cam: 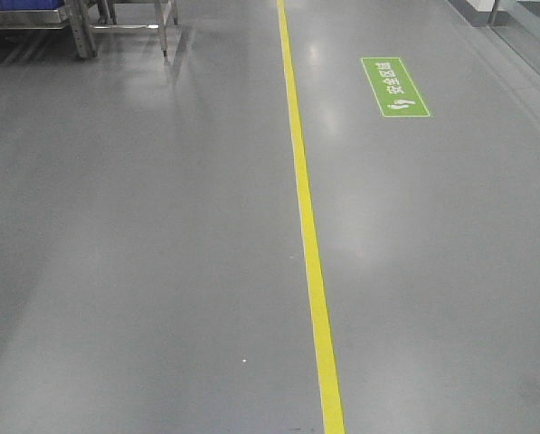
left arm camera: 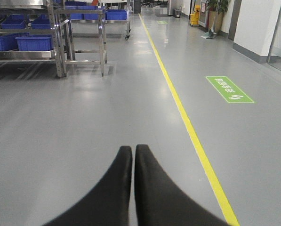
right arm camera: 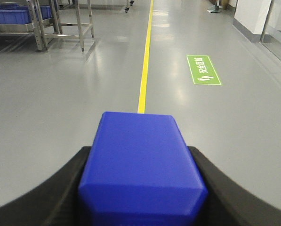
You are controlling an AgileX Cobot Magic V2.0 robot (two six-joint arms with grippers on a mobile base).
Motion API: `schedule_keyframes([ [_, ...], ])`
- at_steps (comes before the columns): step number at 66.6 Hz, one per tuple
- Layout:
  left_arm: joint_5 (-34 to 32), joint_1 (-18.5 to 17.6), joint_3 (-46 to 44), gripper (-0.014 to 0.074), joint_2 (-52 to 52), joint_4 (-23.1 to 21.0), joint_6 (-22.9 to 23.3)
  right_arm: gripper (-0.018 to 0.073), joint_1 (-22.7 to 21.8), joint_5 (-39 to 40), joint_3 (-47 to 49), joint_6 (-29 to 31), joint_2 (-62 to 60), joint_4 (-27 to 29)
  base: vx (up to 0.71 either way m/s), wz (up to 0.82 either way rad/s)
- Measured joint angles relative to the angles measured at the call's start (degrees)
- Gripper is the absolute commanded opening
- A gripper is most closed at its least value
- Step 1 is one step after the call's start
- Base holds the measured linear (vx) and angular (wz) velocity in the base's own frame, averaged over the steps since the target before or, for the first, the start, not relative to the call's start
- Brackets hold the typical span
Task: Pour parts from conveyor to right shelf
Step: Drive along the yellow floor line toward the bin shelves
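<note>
My right gripper (right arm camera: 139, 150) is shut on a bright-blue cube part (right arm camera: 140, 165). The cube fills the gap between the black fingers (right arm camera: 60, 190) and is held above the glossy grey floor. In the left wrist view my left gripper (left arm camera: 132, 149) is shut, its two black fingertips pressed together with nothing between them. A steel-framed rack (left arm camera: 60, 47) with blue bins (left arm camera: 34, 43) stands far off at the left; I cannot tell whether it is the right shelf. The conveyor is out of view.
A yellow line (cam: 307, 235) runs along the grey floor, with a green floor sign (cam: 394, 87) to its right. Steel rack legs (cam: 81, 32) stand at the far left. A white wall (left arm camera: 255, 26) and a glass partition (cam: 532, 32) border the right side.
</note>
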State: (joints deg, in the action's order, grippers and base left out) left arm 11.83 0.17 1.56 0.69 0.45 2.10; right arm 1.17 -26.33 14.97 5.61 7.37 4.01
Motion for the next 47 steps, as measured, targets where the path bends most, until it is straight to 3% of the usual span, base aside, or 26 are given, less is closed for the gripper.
schedule_keyframes([
  [47,0.0,0.0,0.0,-0.0006,0.0,0.0,0.0,-0.0005,0.0,0.0,0.0,0.0,0.0,0.0,0.22,-0.07],
])
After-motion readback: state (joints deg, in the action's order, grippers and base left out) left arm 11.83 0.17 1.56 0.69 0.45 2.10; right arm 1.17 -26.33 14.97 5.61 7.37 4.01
